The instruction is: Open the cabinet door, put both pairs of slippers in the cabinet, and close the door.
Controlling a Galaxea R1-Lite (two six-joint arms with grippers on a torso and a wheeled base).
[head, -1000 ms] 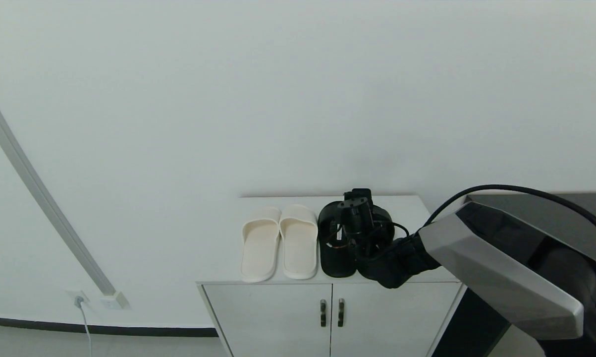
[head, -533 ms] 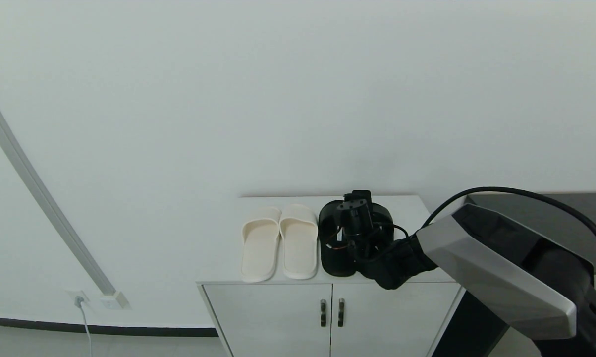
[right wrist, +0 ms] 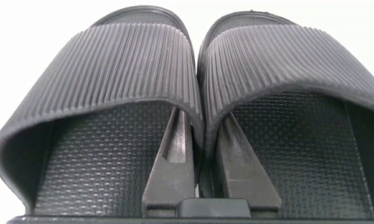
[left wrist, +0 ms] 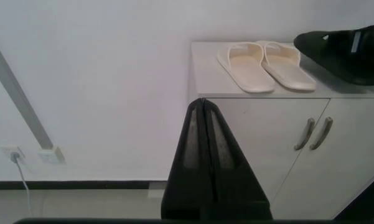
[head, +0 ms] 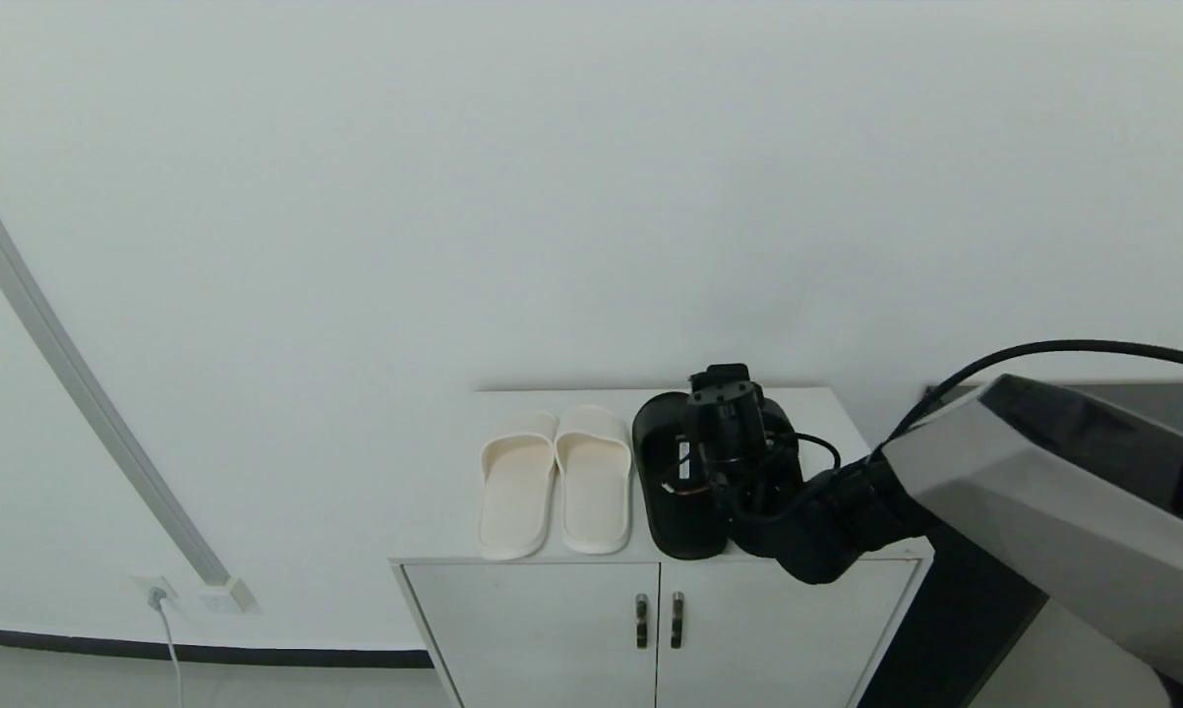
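While above the shut cabinet [head: 532,629], black slippers [head: 670,521] clamped by right gripper [right wrist: 202,118]; left gripper [left wrist: 203,106] closed, empty.

**Black pair lifting off the cabinet's top**

I am watching the right end effector [right wrist: 201,134] drawing back toward me, and the black slippers [head: 680,492] are coming with it, pinched together by their inner walls. The pair is lifting forward and slightly right off the top of the cabinet [head: 443,546], with the heels now reaching its front edge. The right arm [head: 1043,492] is swinging out to the right and looming larger in the head view.
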